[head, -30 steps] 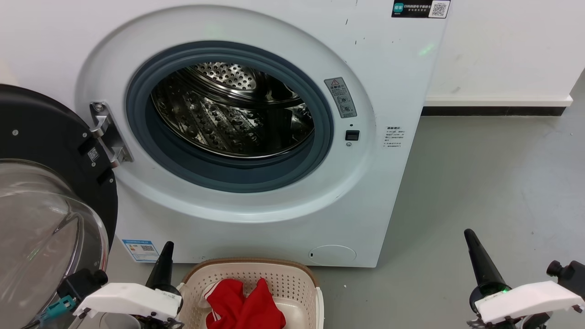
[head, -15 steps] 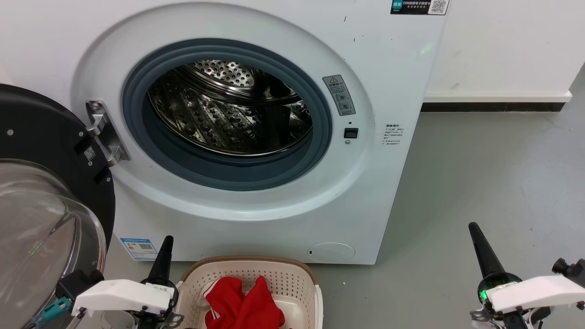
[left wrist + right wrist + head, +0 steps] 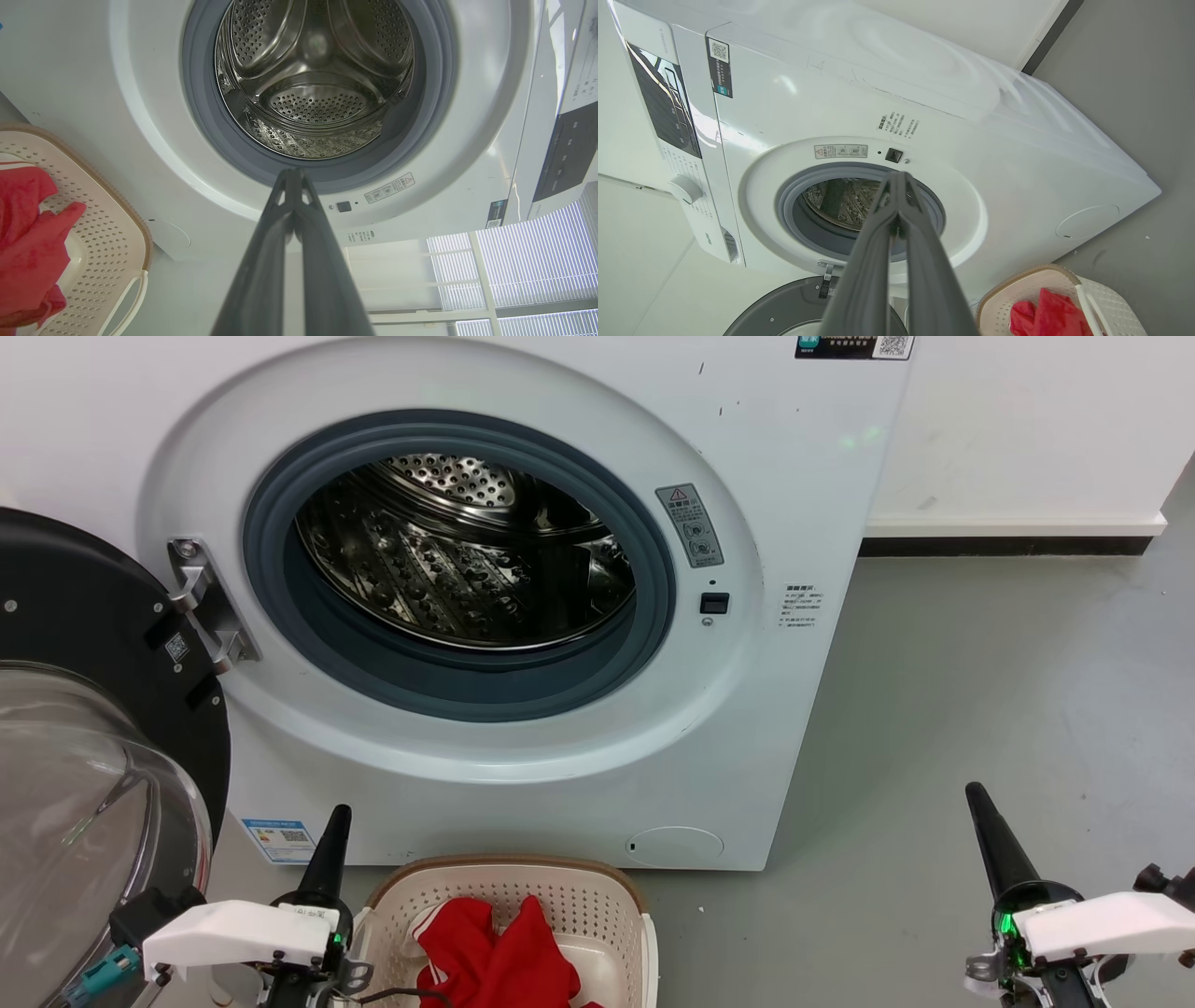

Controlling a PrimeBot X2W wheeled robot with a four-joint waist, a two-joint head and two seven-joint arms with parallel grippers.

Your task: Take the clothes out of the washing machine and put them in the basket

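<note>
— Left gripper (image 3: pixel 337 818), condition?
— Fingers (image 3: pixel 261 261) pressed together, gripping nothing; it sits low beside the basket (image 3: pixel 509 866), pointing at the washing machine (image 3: pixel 803 476).
— Right gripper (image 3: pixel 977 795)?
— Likewise closed and empty, above the grey floor (image 3: pixel 980 691), well right of the machine.
— Clothes (image 3: pixel 499 957)?
— Red garment with white trim heaped inside the basket, which stands on the floor just before the machine.
— Drum (image 3: pixel 448 569)?
— Perforated steel in view through the grey ring (image 3: pixel 467 695). Round black-rimmed glass door (image 3: pixel 84 607) swung open at the left.
</note>
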